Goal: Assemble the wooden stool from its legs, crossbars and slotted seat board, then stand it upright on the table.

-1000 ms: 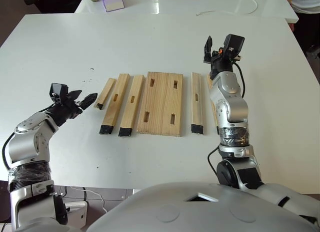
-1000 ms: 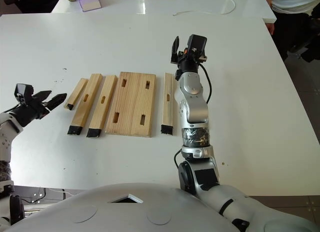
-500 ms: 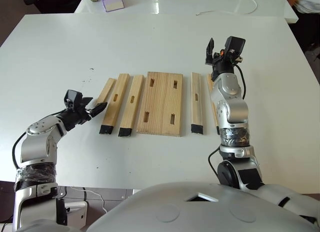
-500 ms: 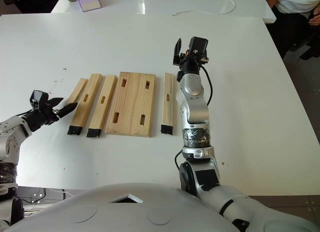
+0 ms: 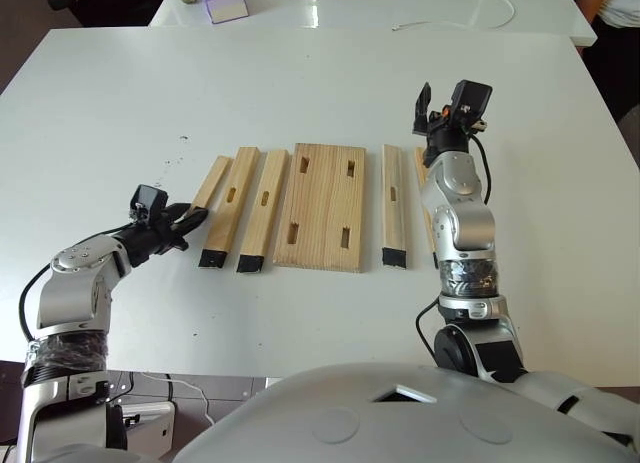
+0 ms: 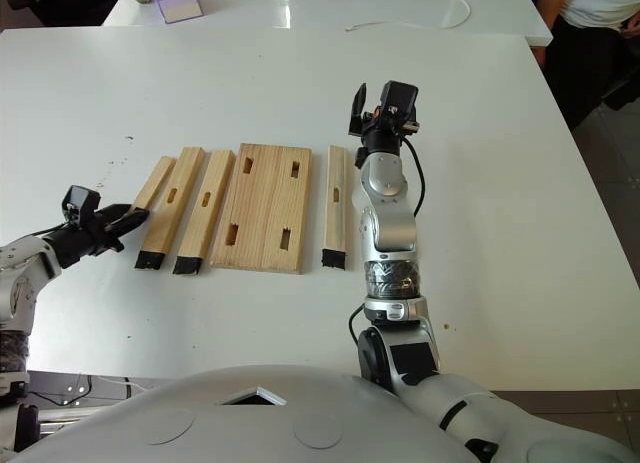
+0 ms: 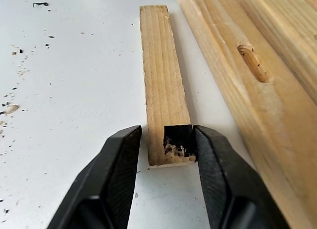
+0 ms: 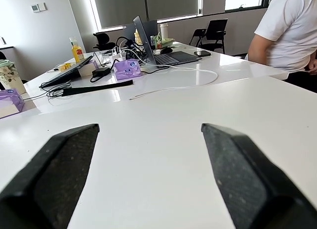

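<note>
Now: left gripper open, fingers flanking black end of short crossbar. Likely light, stiff wood; pinch narrow sides. Right gripper open, aloft.

No legible text is showing anywhere.
Any print on the purple box sitting at the near edge of the far table, and on the label of the bottle standing farther back, is coming out too small to read.
</note>
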Controlling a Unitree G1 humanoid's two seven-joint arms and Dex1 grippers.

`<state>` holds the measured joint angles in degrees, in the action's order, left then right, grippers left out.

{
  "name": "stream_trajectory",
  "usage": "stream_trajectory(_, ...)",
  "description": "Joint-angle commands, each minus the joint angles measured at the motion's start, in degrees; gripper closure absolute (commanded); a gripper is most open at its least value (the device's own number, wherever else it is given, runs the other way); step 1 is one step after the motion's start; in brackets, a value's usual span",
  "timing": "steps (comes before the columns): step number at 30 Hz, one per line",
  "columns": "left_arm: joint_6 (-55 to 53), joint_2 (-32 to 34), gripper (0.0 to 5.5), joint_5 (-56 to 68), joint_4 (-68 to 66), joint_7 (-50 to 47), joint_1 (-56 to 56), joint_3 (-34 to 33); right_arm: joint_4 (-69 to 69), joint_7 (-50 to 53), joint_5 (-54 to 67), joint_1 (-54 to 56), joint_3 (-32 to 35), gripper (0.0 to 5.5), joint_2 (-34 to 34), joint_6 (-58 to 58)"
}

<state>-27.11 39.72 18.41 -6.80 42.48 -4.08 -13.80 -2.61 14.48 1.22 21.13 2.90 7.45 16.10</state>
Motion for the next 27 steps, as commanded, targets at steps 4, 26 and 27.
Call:
stream_trajectory(4, -3.52, 0.52, 4.18, 0.36, -0.35, -1.36, 2.01, -0.46, 1.72, 1.63, 2.35, -0.52, 3.13, 1.70, 1.31, -0.45)
stream_trajectory(26, -14.70, -21.33, 4.18, 45.91, 29.54, -12.81, 27.43, -2.42, -5.35, -59.31, 46.05, 25.08, 14.60, 1.70, -31.46, 32.49)
stream_trajectory(27, -14.46, -21.53, 4.18, 45.89, 29.93, -11.97, 26.78, -1.40, -4.63, -59.74, 48.91, 25.82, 15.23, 1.70, -31.71, 35.34)
